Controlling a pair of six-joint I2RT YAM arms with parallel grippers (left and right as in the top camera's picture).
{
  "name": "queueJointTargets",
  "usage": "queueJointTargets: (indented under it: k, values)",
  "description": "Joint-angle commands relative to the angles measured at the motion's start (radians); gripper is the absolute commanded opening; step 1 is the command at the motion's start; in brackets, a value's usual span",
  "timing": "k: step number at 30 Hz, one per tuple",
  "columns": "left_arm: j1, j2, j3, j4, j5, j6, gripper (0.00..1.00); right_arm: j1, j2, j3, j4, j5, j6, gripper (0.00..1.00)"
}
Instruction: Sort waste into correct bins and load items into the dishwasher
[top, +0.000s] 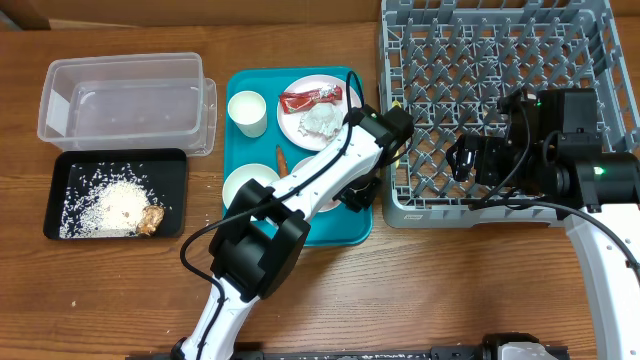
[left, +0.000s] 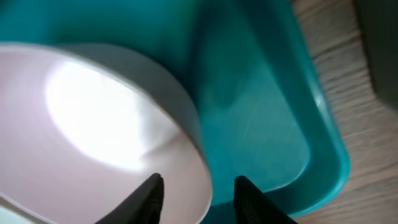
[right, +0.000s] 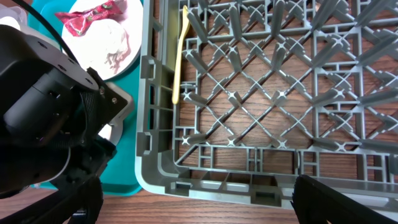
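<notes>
A teal tray (top: 257, 150) holds a white cup (top: 247, 110), a plate (top: 300, 135) with a red wrapper (top: 312, 97), a carrot piece (top: 282, 160) and a white bowl (top: 245, 185). My left gripper (top: 355, 195) is at the tray's right front corner. In the left wrist view it (left: 200, 196) is open and straddles the rim of a second white bowl (left: 93, 124), one finger inside and one outside. My right gripper (top: 465, 160) hovers open and empty over the front left corner of the grey dish rack (top: 400, 215). A yellow utensil (right: 177, 56) lies in the rack (right: 186, 180).
A clear plastic container (top: 125, 100) stands at the back left. A black tray (top: 70, 170) with spilled rice (top: 120, 205) and a brown food scrap lies in front of it. The left arm crosses the tray's front right part.
</notes>
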Motion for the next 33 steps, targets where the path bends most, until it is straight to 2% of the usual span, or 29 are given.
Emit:
queueJointTargets:
  k: [1, 3, 10, 13, 19, 21, 25, 33]
  values:
    - [0.010, 0.009, 0.074, -0.025, -0.006, -0.042, 0.42, 0.005, 0.005, 0.032, 0.003, 0.003, -0.001, 1.00]
    - [0.014, 0.009, 0.145, -0.048, -0.006, -0.057, 0.47, 0.005, 0.005, 0.032, 0.003, 0.003, -0.001, 1.00]
    - [0.108, 0.009, 0.439, -0.073, -0.007, -0.092, 0.82, 0.005, 0.005, 0.032, 0.002, 0.003, -0.001, 1.00]
    - [0.163, 0.009, 0.466, 0.015, 0.007, 0.016, 0.99, 0.005, 0.005, 0.032, 0.002, 0.003, -0.001, 1.00]
    - [0.266, 0.077, 0.459, 0.221, 0.111, 0.362, 1.00, 0.005, 0.005, 0.032, 0.002, 0.003, -0.001, 1.00]
    - [0.293, 0.114, 0.459, 0.265, 0.146, 0.437, 1.00, 0.005, 0.005, 0.032, 0.002, 0.003, -0.001, 1.00]
    - [0.328, 0.188, 0.459, 0.304, 0.213, 0.496, 1.00, 0.005, 0.005, 0.032, 0.003, 0.003, -0.001, 1.00]
    - [0.331, 0.307, 0.459, 0.246, 0.252, 0.537, 0.96, 0.005, 0.005, 0.032, 0.013, 0.003, -0.001, 1.00]
